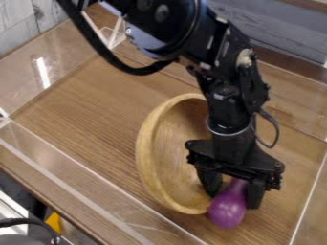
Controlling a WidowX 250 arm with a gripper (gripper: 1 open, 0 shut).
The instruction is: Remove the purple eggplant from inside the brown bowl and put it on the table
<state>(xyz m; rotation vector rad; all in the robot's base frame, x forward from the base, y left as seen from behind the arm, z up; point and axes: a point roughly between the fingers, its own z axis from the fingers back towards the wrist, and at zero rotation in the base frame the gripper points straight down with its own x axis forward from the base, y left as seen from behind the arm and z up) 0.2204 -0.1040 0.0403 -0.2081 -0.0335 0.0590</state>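
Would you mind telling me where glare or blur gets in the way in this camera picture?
In the camera view, pale glare streaks the clear acrylic walls at upper left; the whole frame is soft and low in detail; the purple eggplant carries a small highlight; the gripper is dark, but its fingers can still be told apart.

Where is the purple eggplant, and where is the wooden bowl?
purple eggplant [228, 210]: camera view, on its plump purple body.
brown bowl [148, 154]: camera view, on its left inner wall.
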